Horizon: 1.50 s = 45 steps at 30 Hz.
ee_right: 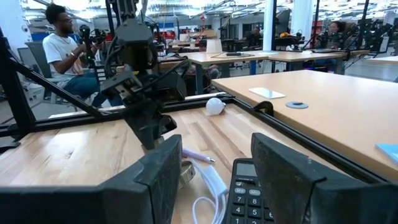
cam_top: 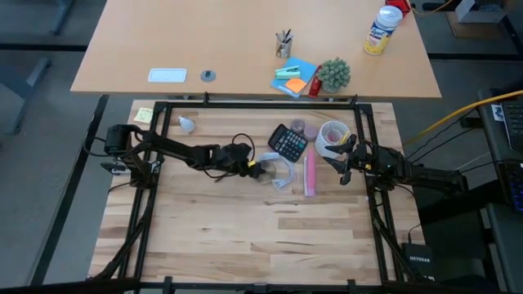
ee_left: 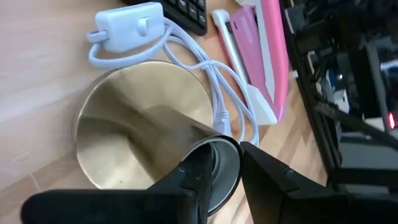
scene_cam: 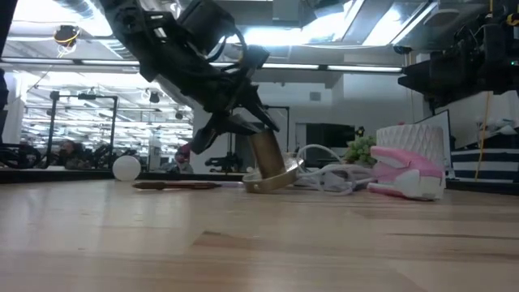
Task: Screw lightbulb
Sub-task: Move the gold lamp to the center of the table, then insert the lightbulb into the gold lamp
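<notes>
The lightbulb (cam_top: pixel 186 124), small and frosted white, lies by itself at the table's far left, and the low view shows it resting on the wood (scene_cam: pixel 126 168). No gripper is near it. At mid-table my left gripper (cam_top: pixel 253 167) is shut on a brass lamp socket (ee_left: pixel 143 124) that has a wide round foot and a white cord with a switch (ee_left: pixel 127 23). My right gripper (cam_top: pixel 345 167) waits open at the right, above the table, with nothing between its fingers (ee_right: pixel 216 143). My left gripper has the open rim of the brass socket's tube (ee_left: pixel 231 148), one finger inside the opening and one outside its wall. The fingers come slanting down from the table's left. The socket is tilted, with the edge of its round foot (scene_cam: pixel 272 185) on the table.
A black calculator (cam_top: pixel 288 144), a pink tool (cam_top: pixel 310 173) and a white basket (cam_top: pixel 331 135) lie just right of the socket. Its white cord (cam_top: pixel 282 175) loops between them. Black frame rails (cam_top: pixel 245 102) border the work area. Bare wood lies toward the near edge.
</notes>
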{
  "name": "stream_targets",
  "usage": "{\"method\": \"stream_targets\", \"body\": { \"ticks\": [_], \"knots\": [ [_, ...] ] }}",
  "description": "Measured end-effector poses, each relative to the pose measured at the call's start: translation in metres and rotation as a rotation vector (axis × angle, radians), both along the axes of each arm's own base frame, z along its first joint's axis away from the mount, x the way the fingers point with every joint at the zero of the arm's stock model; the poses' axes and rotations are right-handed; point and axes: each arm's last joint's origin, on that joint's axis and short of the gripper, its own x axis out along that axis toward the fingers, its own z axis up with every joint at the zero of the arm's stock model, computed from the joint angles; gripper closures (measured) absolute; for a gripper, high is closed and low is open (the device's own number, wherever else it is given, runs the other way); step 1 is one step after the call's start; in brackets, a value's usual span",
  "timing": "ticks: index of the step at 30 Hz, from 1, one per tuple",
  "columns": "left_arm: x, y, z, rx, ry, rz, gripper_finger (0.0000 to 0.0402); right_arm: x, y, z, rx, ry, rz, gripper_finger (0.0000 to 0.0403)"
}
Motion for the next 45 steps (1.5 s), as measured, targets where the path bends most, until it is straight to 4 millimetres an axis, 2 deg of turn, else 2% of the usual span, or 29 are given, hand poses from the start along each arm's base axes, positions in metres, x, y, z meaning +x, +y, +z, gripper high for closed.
{"method": "stream_targets", "body": {
  "ticks": [9, 20, 26, 37, 45],
  "knots": [
    [0.0, 0.001, 0.001, 0.025, -0.005, -0.065, 0.0321, 0.0, 0.0, 0.0, 0.0, 0.0, 0.002, 0.0205],
    [0.001, 0.001, 0.002, 0.038, -0.013, -0.066, 0.0249, 0.0, 0.0, 0.0, 0.0, 0.0, 0.009, 0.0205],
    [0.002, 0.002, 0.003, 0.038, -0.03, -0.073, 0.0224, 0.0, 0.0, 0.0, 0.0, 0.0, 0.009, 0.0205],
    [-0.001, 0.002, 0.013, 0.021, -0.07, -0.155, 0.0245, 0.0, 0.0, 0.0, 0.0, 0.0, 0.01, 0.0205],
    [-0.024, 0.014, 0.038, 0.062, 0.001, -0.153, 0.0256, 0.0, 0.0, 0.0, 0.0, 0.0, 0.01, 0.0205]
  ]
}}
